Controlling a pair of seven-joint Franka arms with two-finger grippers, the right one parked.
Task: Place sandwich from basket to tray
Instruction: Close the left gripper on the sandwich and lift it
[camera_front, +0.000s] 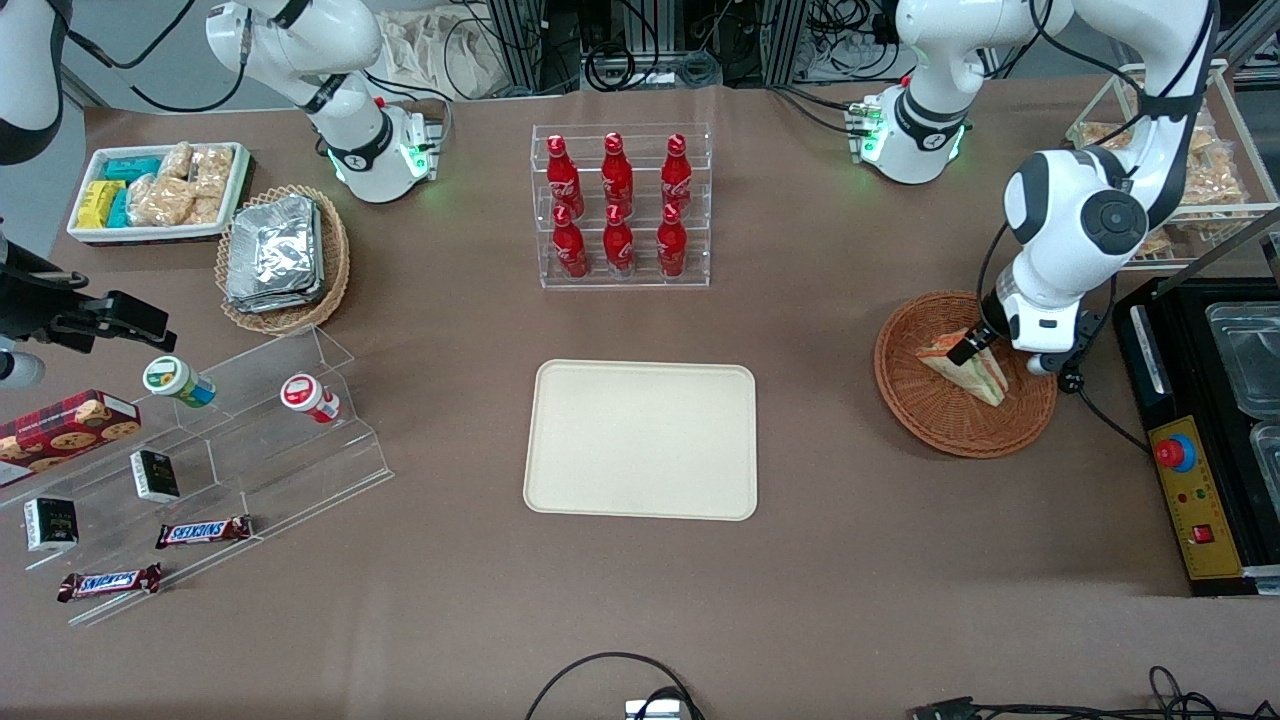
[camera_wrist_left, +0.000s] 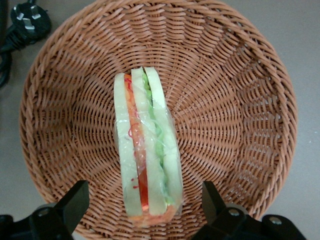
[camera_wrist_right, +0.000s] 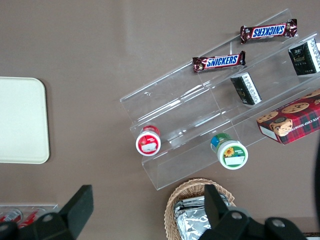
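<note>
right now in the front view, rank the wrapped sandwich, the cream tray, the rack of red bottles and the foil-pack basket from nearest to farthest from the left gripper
The left gripper hangs over the reddish-brown wicker basket, jaws open.
1. Clear-wrapped triangular sandwich: in that basket, directly under the gripper.
2. Clear rack of red bottles and flat cream rectangular tray: mid-table, too close to call.
3. Tan wicker basket of silver foil packs: toward the parked arm's end.

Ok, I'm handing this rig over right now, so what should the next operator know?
Gripper: open, over the basket, fingers still well above the sandwich, not closed on it.
Sandwich: in the basket, standing on edge, toward the working arm's end of the table.
Tray: mid-table, nothing on it.
Done: approach and alignment.
Left: lower to the sandwich, close, lift, carry to the tray, release.
</note>
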